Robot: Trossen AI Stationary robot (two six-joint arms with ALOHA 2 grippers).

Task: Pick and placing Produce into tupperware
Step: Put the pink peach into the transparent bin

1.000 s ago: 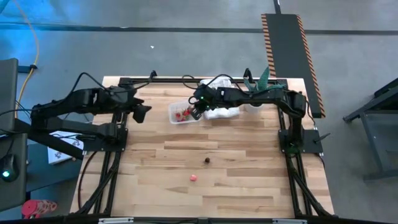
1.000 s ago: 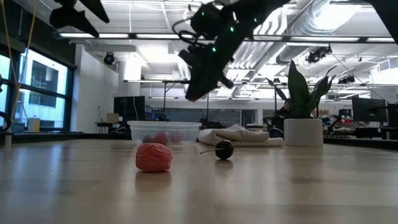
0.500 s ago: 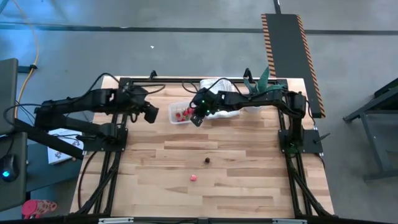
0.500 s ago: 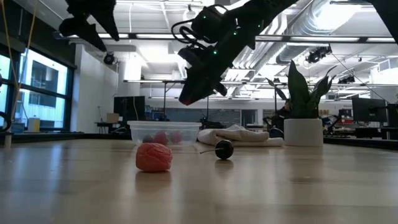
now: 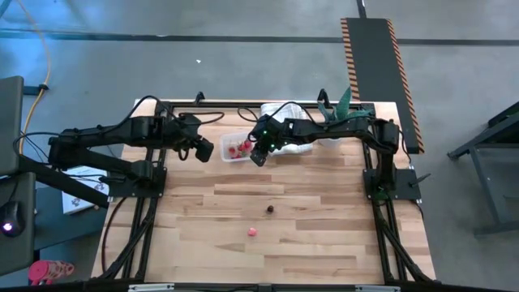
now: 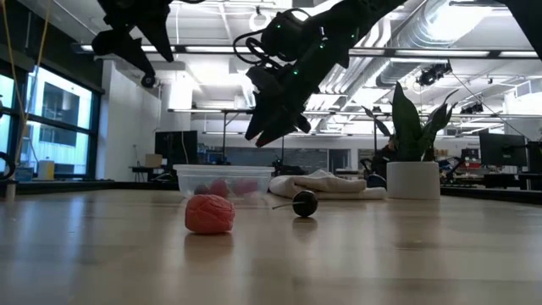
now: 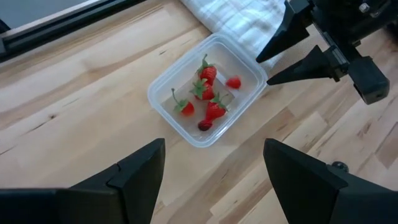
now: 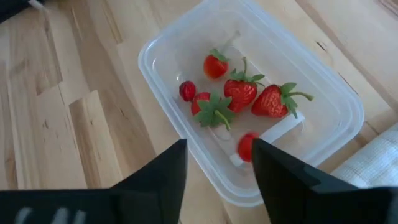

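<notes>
Tupperware (image 8: 249, 106) directly under right end effector (image 8: 214, 163); fingers spread, empty. Six produce pieces inside (image 8: 244, 90). Left end effector (image 7: 214, 171) beside tub, agape, empty. Remaining: pink piece (image 5: 253, 232), dark piece (image 5: 270, 209) on counter (image 5: 324, 243), well apart from both. Judged mostly done.

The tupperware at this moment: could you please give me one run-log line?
tupperware: six berries inside | right gripper: above tub, jaws open, empty | left gripper: beside tub, open | table: two berries left

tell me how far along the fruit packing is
Done: six pieces lie in the tub. In hand: nothing; the right gripper is open above the tub's edge, and the left gripper is open beside it. Left: the pink piece and the dark piece on the table.
</notes>
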